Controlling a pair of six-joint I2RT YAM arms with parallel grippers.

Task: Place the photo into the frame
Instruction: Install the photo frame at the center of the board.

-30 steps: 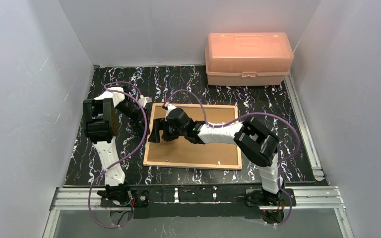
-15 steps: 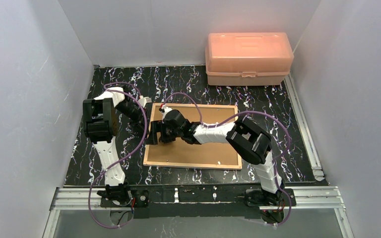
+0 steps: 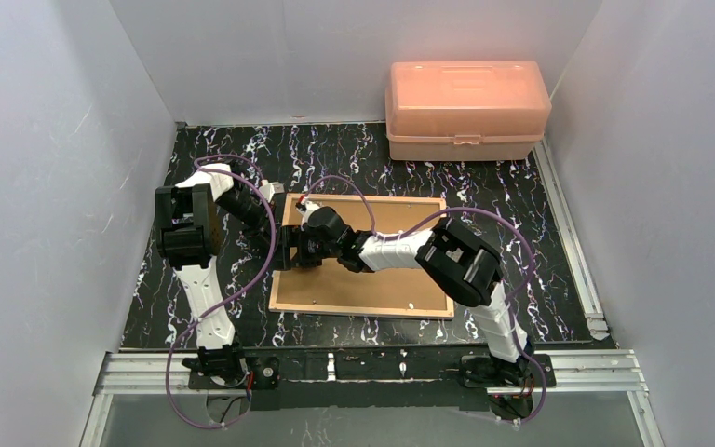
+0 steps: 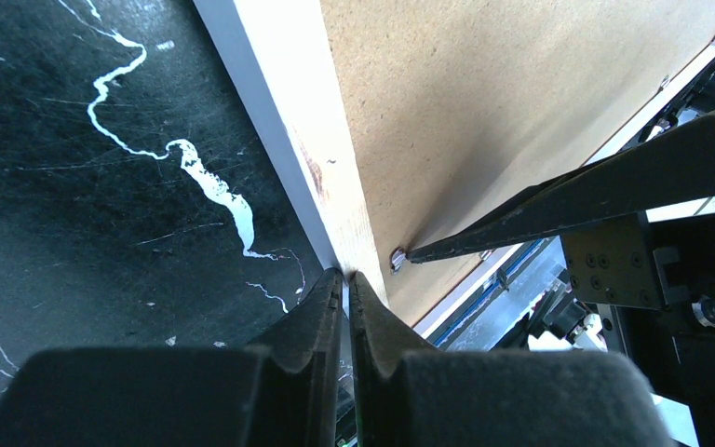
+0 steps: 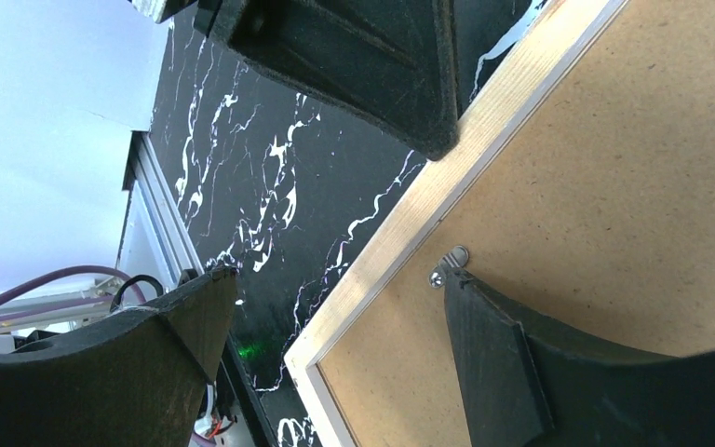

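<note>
The frame (image 3: 358,306) lies back up on the black marbled table, its light wood rim around the brown backing board (image 3: 386,279). The photo is hidden. My left gripper (image 3: 277,212) is shut, its tips (image 4: 345,276) resting on the outer edge of the frame's left rim (image 4: 312,140). My right gripper (image 3: 289,250) is open across that same rim (image 5: 400,233). One of its fingers (image 5: 484,345) touches a small metal turn clip (image 5: 451,262) on the backing board, and the other finger (image 5: 177,321) hangs over the table beside the frame.
A translucent orange plastic box (image 3: 465,110) stands at the back right against the wall. White walls close in the left, back and right. Aluminium rails (image 3: 573,237) run along the table's right and near edges.
My right gripper has shifted slightly at the frame's left rim, and its finger now sits at the clip. The left arm has not moved.
</note>
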